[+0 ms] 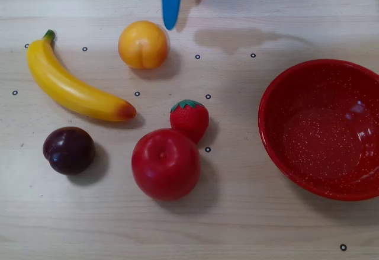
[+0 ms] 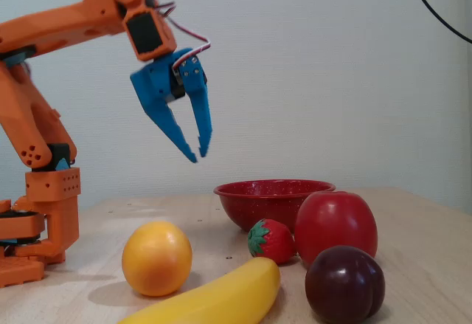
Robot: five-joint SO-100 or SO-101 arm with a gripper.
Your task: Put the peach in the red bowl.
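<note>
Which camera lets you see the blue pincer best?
The fixed view. It shows the whole pincer from the side, hanging high above the peach with a narrow gap between its fingertips and nothing in it. The overhead view catches only one blue finger poking in at the top edge, so you cannot judge the gap there.
</note>
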